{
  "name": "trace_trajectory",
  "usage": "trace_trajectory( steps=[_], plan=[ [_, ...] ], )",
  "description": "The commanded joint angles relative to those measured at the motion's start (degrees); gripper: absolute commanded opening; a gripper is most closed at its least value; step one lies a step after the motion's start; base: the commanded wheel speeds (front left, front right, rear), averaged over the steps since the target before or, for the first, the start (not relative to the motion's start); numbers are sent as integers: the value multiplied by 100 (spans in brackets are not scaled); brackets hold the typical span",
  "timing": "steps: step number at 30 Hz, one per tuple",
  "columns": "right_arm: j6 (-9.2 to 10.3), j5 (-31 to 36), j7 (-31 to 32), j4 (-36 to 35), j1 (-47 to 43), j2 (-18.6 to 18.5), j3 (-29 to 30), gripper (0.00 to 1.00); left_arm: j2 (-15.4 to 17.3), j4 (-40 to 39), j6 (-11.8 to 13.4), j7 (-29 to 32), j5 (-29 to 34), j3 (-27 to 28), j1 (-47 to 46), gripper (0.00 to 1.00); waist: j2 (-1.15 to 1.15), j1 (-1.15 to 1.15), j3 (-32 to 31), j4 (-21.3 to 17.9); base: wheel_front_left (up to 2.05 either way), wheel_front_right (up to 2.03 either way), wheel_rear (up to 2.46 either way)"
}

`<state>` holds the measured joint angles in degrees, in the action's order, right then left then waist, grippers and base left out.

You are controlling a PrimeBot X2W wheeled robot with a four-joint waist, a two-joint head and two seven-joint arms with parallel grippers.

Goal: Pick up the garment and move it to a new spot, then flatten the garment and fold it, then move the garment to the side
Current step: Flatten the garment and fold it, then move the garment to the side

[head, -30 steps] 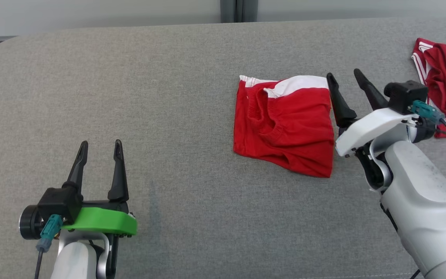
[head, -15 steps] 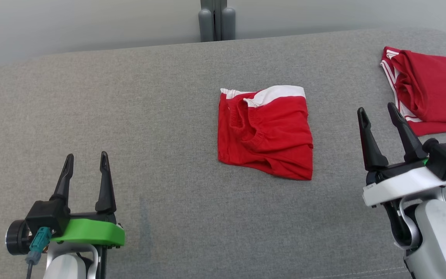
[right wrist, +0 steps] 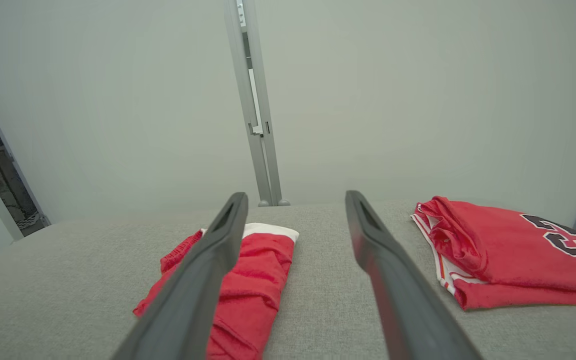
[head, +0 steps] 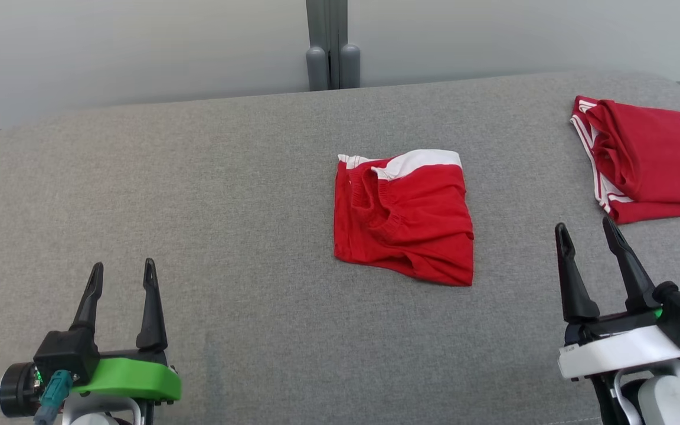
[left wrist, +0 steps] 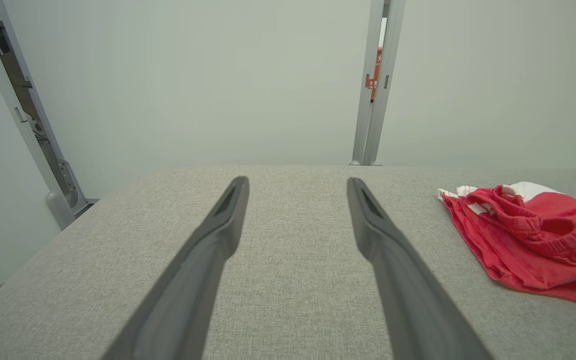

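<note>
Red garment (head: 402, 218) with white band lies roughly folded near the centre of the table (head: 228, 177). Left gripper (head: 123, 264) sits toward the near-left corner, fingers apart, empty. Right gripper (head: 584, 223) sits toward the near-right corner, likewise. A red jersey (head: 647, 159), seemingly folded, occupies the far-right corner.
</note>
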<state>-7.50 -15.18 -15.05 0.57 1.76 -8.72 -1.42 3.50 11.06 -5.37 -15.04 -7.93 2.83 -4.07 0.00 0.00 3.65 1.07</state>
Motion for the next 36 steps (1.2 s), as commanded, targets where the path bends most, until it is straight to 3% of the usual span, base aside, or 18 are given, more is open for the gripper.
trace_trajectory(
  steps=[1, 36],
  plan=[
    [5, 98, -13, -64, -122, 31, 17, 100, 50, -11, -8, -15, 22, 14, 106, 100, 0, 0, -81, 36, 0, 0, 0],
    [5, 464, 440, 192, -616, 381, 142, 100, 176, -244, 115, 195, -39, -134, 509, 100, 0, 0, -420, 238, 0, 0, 0]
  ],
)
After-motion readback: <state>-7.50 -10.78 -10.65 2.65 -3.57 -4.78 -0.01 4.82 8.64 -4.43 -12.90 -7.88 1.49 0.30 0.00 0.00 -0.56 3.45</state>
